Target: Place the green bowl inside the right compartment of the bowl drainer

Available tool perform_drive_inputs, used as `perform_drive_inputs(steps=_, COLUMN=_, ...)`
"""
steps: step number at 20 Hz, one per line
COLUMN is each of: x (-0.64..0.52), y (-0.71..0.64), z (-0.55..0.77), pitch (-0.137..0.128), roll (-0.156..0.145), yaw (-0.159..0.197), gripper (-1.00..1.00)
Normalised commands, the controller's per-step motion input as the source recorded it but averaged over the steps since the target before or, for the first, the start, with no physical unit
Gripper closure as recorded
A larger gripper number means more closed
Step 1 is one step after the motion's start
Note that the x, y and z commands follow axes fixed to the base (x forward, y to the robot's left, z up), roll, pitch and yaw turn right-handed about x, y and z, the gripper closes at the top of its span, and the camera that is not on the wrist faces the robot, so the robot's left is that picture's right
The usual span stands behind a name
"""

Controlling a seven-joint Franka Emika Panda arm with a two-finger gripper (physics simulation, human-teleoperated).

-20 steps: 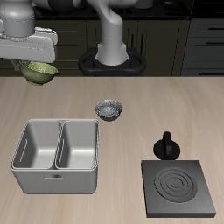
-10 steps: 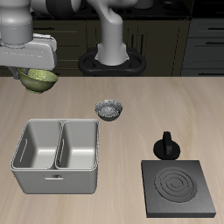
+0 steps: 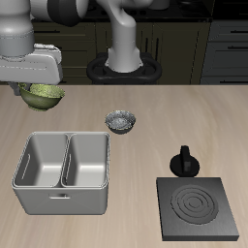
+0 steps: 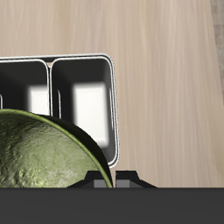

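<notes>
Olive-green and airborne: the green bowl (image 3: 42, 94) hangs under your gripper (image 3: 41, 89), clamped between the jaws, clear of the table (image 3: 145, 126). It hangs high above the bowl drainer (image 3: 63, 171), over the right compartment (image 3: 42, 162).

In the wrist view the bowl's mottled inside fills the space nearest the camera, and its rim overlaps the drainer's near wall (image 4: 79, 59). Both wells show past it (lit floors, nothing in them that you can see). The fingertips themselves show at the bottom there, with the bowl's rim between them, so the grip can be seen in that view too.

Other things, placed off the drainer:
- grey-blue patterned bowl (image 3: 120, 121): on the table just behind the drainer's back corner on the other well's side, apart from it.
- black stove plate (image 3: 197, 207): well apart from the drainer, level with its front half, near the table's front edge.
- black pot-like thing with an upright handle (image 3: 183, 161): just behind the stove plate, touching or nearly (can't tell which).
</notes>
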Motion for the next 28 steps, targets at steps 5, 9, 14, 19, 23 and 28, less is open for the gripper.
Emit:
perform_drive_inputs(steps=5, x=0.17, y=0.08, z=0.02, pitch=-0.005, roll=0.013, yaw=-0.005, gripper=1.00)
perform_drive_inputs(steps=9, x=0.20, y=0.04, z=-0.03, pitch=0.017, roll=0.008, yaw=-0.004, gripper=1.00)
perform_drive_inputs(steps=14, x=0.14, y=0.08, z=-0.09, pitch=0.016, roll=0.008, yaw=-0.007, gripper=1.00)
perform_drive_inputs(steps=19, x=0.02, y=-0.03, z=-0.20, pitch=0.021, roll=-0.008, yaw=0.011, gripper=1.00)
perform_drive_inputs(steps=23, x=0.01, y=-0.05, z=-0.32, pitch=0.046, roll=-0.012, yaw=0.012, gripper=1.00)
perform_drive_inputs(steps=28, x=-0.03, y=-0.09, z=-0.33, pitch=0.039, roll=-0.011, yaw=-0.006, gripper=1.00)
